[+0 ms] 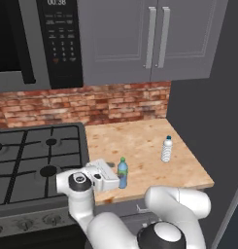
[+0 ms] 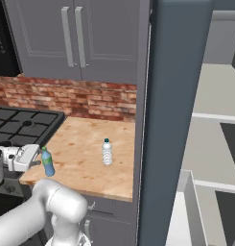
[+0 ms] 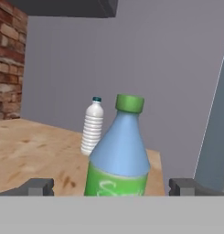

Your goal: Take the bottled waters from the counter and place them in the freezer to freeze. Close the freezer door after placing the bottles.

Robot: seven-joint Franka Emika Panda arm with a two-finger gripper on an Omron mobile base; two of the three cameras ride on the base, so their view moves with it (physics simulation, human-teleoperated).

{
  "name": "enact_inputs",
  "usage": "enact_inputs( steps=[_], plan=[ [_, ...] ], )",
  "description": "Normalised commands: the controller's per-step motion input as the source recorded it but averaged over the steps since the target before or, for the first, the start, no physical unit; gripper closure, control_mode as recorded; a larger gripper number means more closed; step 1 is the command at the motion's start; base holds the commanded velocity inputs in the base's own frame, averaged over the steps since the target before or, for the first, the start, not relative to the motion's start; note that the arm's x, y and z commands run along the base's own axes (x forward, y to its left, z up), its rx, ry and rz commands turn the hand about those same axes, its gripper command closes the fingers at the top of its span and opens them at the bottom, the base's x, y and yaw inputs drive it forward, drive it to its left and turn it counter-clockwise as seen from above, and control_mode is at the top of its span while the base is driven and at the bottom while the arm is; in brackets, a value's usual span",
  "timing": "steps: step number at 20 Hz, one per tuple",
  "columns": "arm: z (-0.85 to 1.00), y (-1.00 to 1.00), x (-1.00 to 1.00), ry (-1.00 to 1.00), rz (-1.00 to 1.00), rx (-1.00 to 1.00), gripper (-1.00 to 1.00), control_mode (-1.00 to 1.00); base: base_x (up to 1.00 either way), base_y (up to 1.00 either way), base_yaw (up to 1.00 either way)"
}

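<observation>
Gripper (image 3: 111, 186) spread to its widest, horizontal and low over the front edge of the light tan wood-grain butcher-block counter (image 1: 140, 141), one dark fingertip (image 3: 39, 186) to each side of the blue-tinted plastic bottle with green cap and green label (image 3: 119, 155), neither tip seen to touch it; nothing held

From the left base camera: white hand (image 1: 102, 176) just left of that blue-tinted bottle (image 1: 122, 173), bottle upright near the counter's front edge, close to the black gas stove (image 1: 33, 158). From the right base camera: same hand (image 2: 24, 157) reaching in from the left, blue-tinted bottle (image 2: 47, 162) upright just beside it

Second bottle, clear-whitish ribbed plastic with blue cap (image 1: 167, 149), upright farther back and to the right on the counter, well apart from the first, nearer the tall dark slate-grey freezer (image 1: 208, 97). Seen again mid-counter (image 2: 107, 152) from the right, and behind the green-capped bottle through the hand camera (image 3: 92, 125)

Freezer standing open on the right: pale grey inner shelves (image 2: 215, 117) exposed, tall slate-grey freezer door (image 2: 171, 120) swung out edge-on between counter and shelves

Above the counter, grey wall cabinets with long bar handles (image 1: 157, 36); behind it, red brick backsplash (image 1: 91, 104); over the stove, dark microwave with keypad (image 1: 59, 41)
</observation>
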Motion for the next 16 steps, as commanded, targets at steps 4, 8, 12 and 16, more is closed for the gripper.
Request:
enact_inputs(
  steps=[4, 8, 12, 16],
  plan=[
    [0.00, -0.18, 0.00, 0.00, 0.00, 0.00, -1.00, -1.00, 0.00, 0.00, 0.00],
    [0.00, -0.18, 0.00, 0.01, 0.00, 0.00, -1.00, -1.00, 0.00, 0.00, 0.00],
    [0.00, -0.18, 0.00, 0.00, 0.00, 0.00, -1.00, -1.00, 0.00, 0.00, 0.00],
    [0.00, -0.11, 0.00, 0.00, 0.00, 0.00, -1.00, -1.00, 0.00, 0.00, 0.00]
  ],
)
